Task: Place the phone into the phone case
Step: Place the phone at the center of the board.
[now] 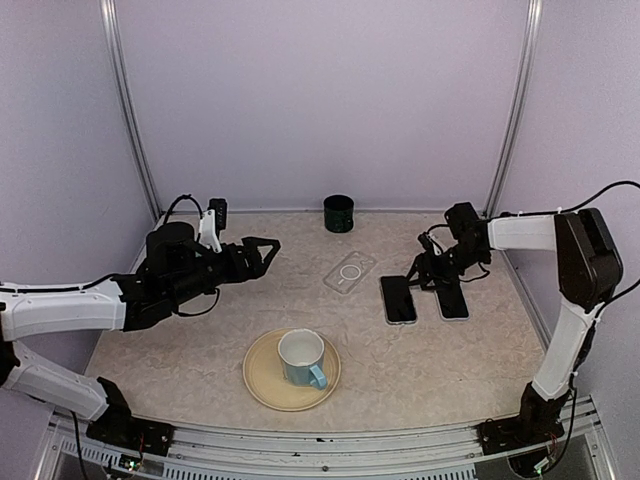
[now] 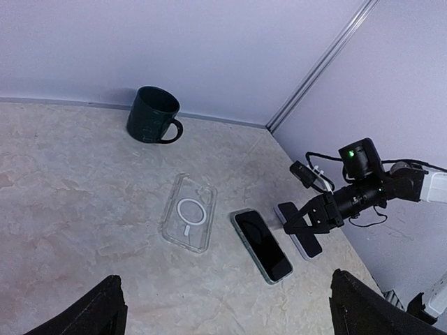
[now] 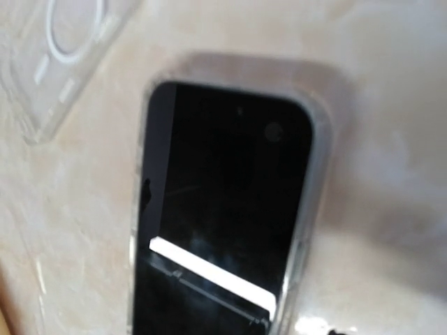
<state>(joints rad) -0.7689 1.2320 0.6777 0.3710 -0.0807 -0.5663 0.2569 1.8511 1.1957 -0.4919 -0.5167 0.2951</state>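
Just right of the case (image 1: 350, 271) lies the phone (image 1: 398, 298). The right gripper (image 1: 425, 281) hangs over it, and I cannot tell how far open it is. Left of the case, the left gripper (image 1: 268, 250) gapes wide and holds nothing.

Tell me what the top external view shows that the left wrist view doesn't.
Only the top external view shows the tan plate with the light-blue cup on it, and the left arm. Only the left wrist view shows the handle of the dark mug and a green light on the right wrist. Both show the mug, the clear phone case, a phone beside it, a second phone, and the right arm's fingers by the phones.
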